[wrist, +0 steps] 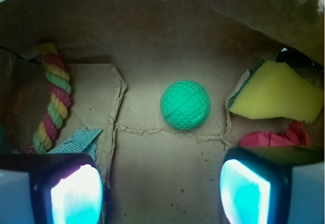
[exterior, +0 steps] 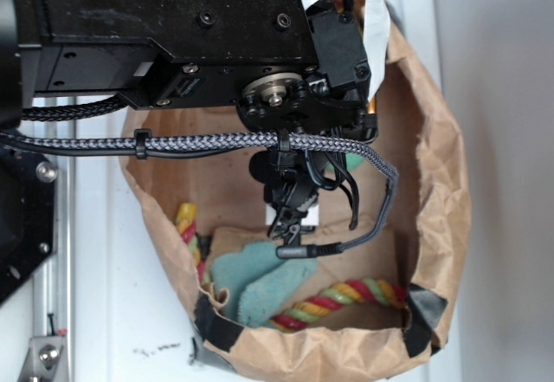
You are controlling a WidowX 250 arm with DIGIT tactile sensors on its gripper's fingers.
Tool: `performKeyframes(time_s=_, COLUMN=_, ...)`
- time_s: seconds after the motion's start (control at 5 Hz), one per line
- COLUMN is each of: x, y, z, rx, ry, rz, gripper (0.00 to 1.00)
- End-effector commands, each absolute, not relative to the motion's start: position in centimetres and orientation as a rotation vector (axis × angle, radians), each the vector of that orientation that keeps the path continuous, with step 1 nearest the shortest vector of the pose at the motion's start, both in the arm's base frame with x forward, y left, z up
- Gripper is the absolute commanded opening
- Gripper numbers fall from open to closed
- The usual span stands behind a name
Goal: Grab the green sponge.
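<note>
The green sponge, a small round mint-green ball with a ribbed surface, rests on the brown paper floor of the bag in the middle of the wrist view. My gripper hangs above and short of it, open, with bare paper between its two glowing pads. The sponge lies ahead of the fingertips, apart from both. In the exterior view the arm and gripper reach down into the paper bag and partly cover the sponge.
A yellow wedge sponge and a pink crumpled piece lie to the right. A multicoloured rope and a teal cloth lie left. The bag's paper walls surround everything. In the exterior view, rope and teal cloth show.
</note>
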State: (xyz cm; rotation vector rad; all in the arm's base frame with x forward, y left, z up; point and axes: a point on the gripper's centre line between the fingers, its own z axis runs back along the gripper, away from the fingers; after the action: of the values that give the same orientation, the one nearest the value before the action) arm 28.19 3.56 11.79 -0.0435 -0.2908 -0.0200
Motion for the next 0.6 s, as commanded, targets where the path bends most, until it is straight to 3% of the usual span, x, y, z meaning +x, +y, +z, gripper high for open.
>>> performKeyframes(time_s=0.0, x=28.8, y=4.1, z=13.2, rx=-0.031, ry=-0.329, rz=-0.004, gripper=1.0)
performKeyframes(time_s=0.2, x=28.8, y=4.1, z=13.2, rx=-0.031, ry=-0.329, rz=-0.004, gripper=1.0)
performKeyframes(time_s=0.4, x=29.3, y=6.6, z=10.7, rx=0.067, ry=-0.353, rz=-0.058, gripper=1.0)
